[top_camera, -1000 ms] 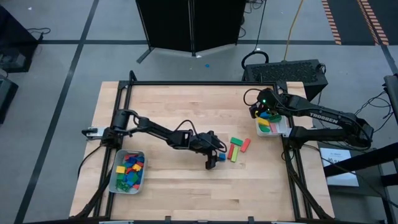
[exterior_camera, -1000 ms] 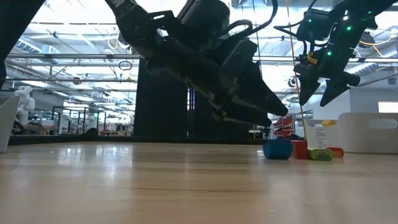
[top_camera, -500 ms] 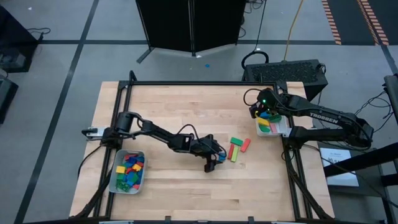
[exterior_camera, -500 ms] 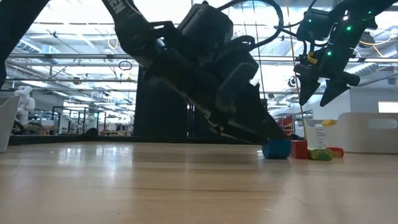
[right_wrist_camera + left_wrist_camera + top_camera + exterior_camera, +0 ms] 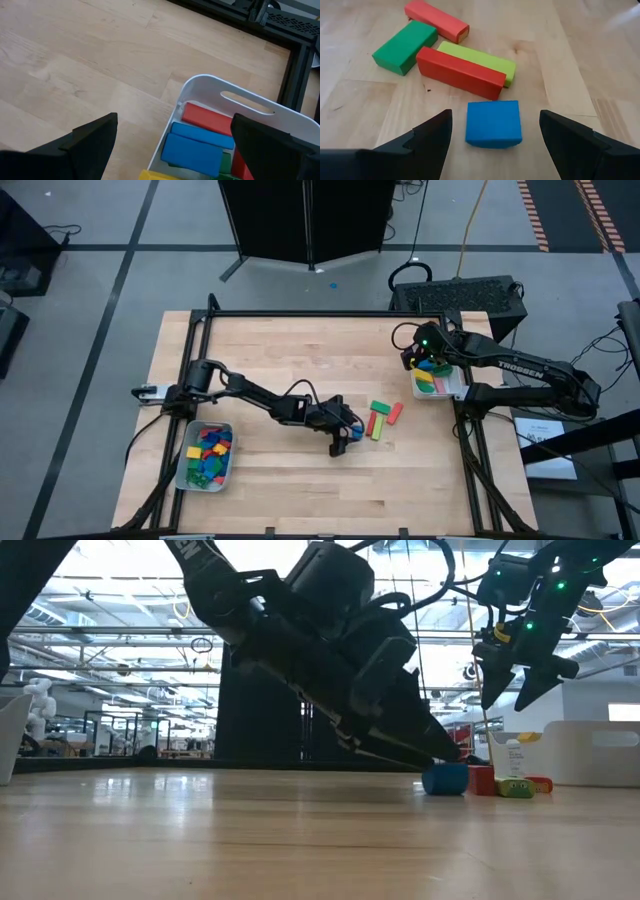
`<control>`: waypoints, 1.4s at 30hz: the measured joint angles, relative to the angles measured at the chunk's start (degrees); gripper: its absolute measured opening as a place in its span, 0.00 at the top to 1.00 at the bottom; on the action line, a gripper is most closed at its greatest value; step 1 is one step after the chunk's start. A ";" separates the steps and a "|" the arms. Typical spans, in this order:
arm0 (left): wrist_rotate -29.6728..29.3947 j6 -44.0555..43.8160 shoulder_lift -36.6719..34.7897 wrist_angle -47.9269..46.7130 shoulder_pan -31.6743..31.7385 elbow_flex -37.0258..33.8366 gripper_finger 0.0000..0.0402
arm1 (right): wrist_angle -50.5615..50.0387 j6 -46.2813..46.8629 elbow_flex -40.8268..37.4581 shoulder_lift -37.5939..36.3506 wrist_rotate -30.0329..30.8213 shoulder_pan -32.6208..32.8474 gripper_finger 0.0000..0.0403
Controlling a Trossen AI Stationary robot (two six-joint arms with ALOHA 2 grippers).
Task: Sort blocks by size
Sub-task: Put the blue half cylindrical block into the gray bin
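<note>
A blue cube lies on the table between the open fingers of my left gripper, with a gap on each side. In the high view my left gripper is low over the cube near the table's middle. Just beyond the cube lie a red bar, a lime bar, a green bar and a salmon bar, flat on the wood. My right gripper hovers open and empty above the white tray at the right edge, which holds red, blue, yellow and green blocks.
A second tray with several small coloured cubes stands at the table's near left. A black frame runs along the table's edges. Bare wood lies across the far half and the near right of the table.
My left gripper has come down toward the table, and its fingers now stand low on either side of the blue cube. The cube and the bars have not moved.
</note>
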 joint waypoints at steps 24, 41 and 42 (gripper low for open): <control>-1.53 0.20 5.49 -0.25 -0.38 3.89 0.26 | 0.39 -2.78 0.00 0.06 0.02 0.00 0.06; -5.72 -3.45 5.48 -0.86 -1.06 3.85 0.59 | 0.39 -2.78 0.00 0.06 0.04 0.00 0.06; -6.12 -5.21 5.20 -1.10 -1.06 3.85 0.59 | 0.39 -2.76 0.00 0.06 0.04 0.02 0.06</control>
